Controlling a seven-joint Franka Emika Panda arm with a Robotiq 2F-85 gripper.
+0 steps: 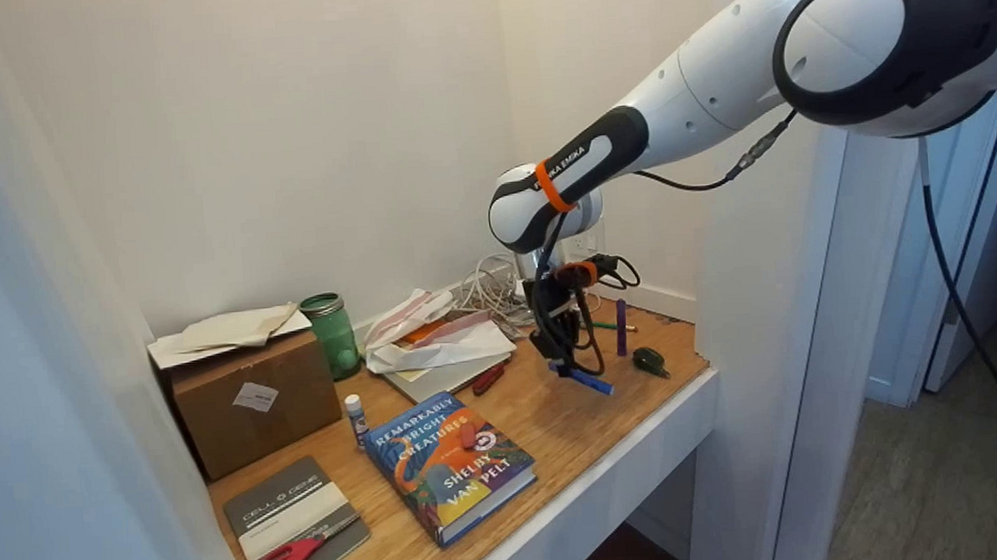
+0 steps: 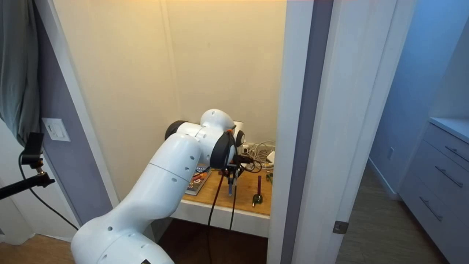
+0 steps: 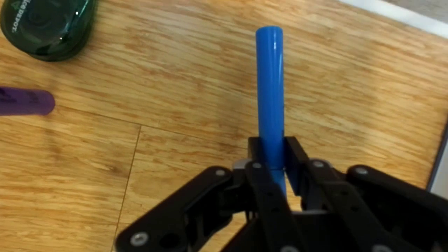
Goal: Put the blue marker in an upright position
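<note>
The blue marker [image 3: 270, 91] is clamped between the fingers of my gripper [image 3: 272, 151] in the wrist view. Its long end sticks out toward the desk's front edge, and a short part behind the pads is partly covered by the finger links. In an exterior view the marker [image 1: 593, 383] hangs a little above the wooden desk, closer to lying flat than upright, with its free end slightly lower. A blurry shadow lies on the wood under it. The gripper [image 1: 563, 368] points down at the desk there. Cables partly cover the blue marker [image 2: 230, 189] in an exterior view.
A purple stick [image 1: 621, 328] stands upright beside the gripper, with a dark green dispenser [image 1: 649, 362] near it. On the opposite side are a red tool [image 1: 488, 379] and a blue-covered book [image 1: 426, 436]. Papers [image 1: 442, 353] and white cables [image 1: 486, 291] lie behind.
</note>
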